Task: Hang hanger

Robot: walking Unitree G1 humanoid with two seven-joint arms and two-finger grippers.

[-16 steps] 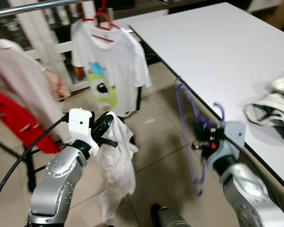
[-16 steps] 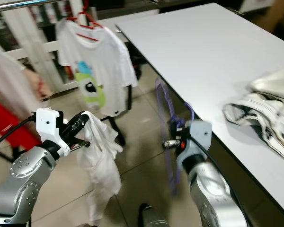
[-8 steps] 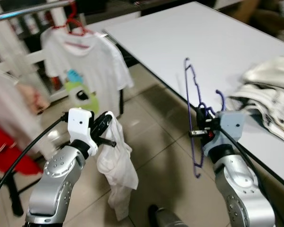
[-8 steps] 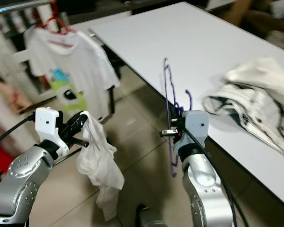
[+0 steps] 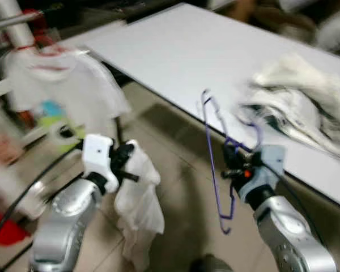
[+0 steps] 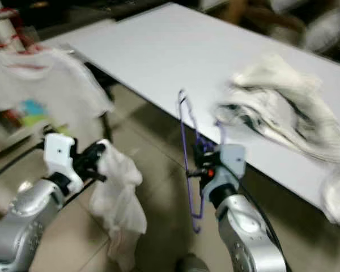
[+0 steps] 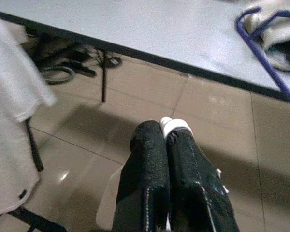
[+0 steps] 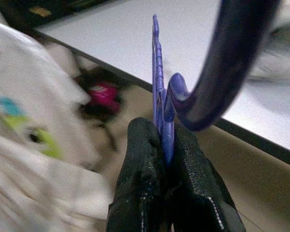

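Two grippers hold their loads over a tiled floor [image 5: 184, 187] beside a long white table [image 5: 175, 51].

Nearest, the left gripper [image 7: 165, 140] is clamped on a white cloth [image 5: 137, 209], a bit of it peeking between the pressed fingertips while the rest hangs limp toward the floor. The right gripper [image 8: 163, 145] pinches the purple hanger [image 5: 215, 153] at its neck, frame edge-on and upright, just off the table edge. Crumpled pale clothes [image 5: 297, 105] lie on the table beyond it. Farther off, a white T-shirt with a green print [image 5: 56, 85] hangs on a rack. Compared with half a second ago, the whole view has swung right and blurred: the T-shirt sits nearer the left edge and the clothes pile nearer the middle, with both grips unchanged.
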